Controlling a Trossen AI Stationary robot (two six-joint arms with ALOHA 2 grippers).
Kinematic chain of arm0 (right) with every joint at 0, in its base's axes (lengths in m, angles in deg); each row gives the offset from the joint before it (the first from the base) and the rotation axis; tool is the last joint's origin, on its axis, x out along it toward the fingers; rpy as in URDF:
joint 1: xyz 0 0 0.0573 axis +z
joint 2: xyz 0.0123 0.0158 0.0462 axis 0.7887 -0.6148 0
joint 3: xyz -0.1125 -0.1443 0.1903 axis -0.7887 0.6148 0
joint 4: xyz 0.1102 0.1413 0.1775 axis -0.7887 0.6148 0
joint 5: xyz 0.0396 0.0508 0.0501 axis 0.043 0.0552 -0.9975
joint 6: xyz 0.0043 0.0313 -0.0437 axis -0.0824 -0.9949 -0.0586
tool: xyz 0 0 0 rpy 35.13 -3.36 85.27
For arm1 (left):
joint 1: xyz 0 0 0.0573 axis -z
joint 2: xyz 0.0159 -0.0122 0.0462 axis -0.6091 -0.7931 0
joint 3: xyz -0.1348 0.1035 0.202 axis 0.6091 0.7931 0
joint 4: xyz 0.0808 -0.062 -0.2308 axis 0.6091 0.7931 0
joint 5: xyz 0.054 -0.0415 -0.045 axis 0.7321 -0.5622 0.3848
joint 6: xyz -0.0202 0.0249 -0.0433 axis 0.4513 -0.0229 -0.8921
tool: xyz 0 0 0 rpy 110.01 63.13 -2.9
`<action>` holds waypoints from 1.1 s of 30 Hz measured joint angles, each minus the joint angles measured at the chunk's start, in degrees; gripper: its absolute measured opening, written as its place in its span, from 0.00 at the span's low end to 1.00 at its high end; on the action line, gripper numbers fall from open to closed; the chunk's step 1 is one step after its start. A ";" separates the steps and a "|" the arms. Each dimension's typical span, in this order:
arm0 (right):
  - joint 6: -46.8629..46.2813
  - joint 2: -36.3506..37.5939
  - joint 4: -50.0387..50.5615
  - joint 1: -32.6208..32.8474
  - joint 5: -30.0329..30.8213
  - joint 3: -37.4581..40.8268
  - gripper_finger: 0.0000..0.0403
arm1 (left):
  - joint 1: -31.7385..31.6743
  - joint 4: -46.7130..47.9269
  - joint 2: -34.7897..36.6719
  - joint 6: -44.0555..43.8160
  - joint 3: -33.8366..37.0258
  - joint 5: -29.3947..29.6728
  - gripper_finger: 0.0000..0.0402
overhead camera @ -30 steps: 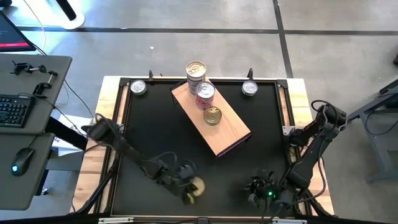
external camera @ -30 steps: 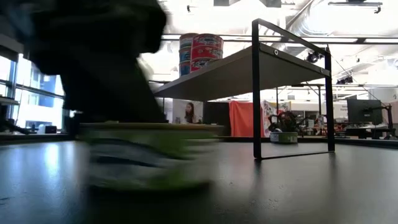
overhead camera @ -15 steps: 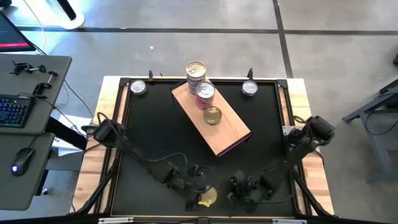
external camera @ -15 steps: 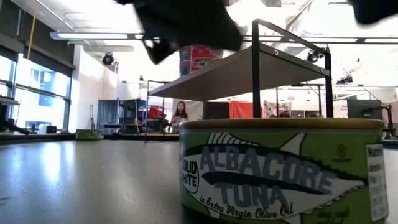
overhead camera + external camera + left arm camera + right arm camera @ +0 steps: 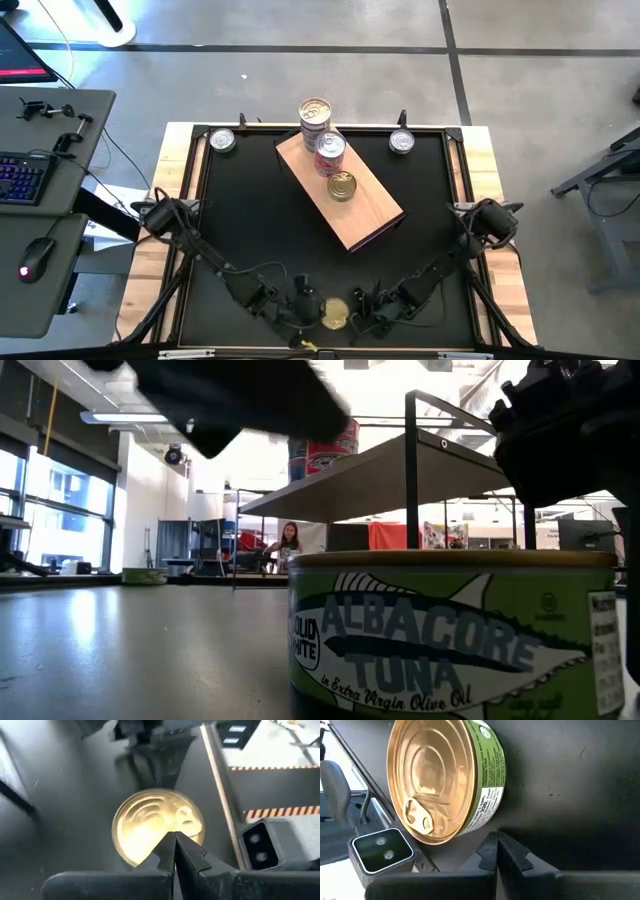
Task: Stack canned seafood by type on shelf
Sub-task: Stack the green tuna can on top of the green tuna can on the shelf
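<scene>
round flat gold-lidded tin with a green albacore tuna label standing upright on the black table top at its near edge, flanked by both claws. left gripper has its fingers pressed together, holding nothing, tips just above the near part of the gold lid. right gripper likewise pressed together and empty, just beside the tin's green side wall. the light-brown wooden shelf board lies well beyond both claws, bearing one gold-lidded tin and a stack of red-labelled tins. step in hand, as judged: approach to this loose tin, not yet grasped. the next move likely calls for one claw to spread, straddle the rim, and pinch before lifting.
</scene>
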 joint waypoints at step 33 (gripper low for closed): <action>2.63 0.14 3.59 -1.71 7.34 -3.74 0.00 | -0.70 4.00 -0.70 -0.96 3.91 -3.21 0.00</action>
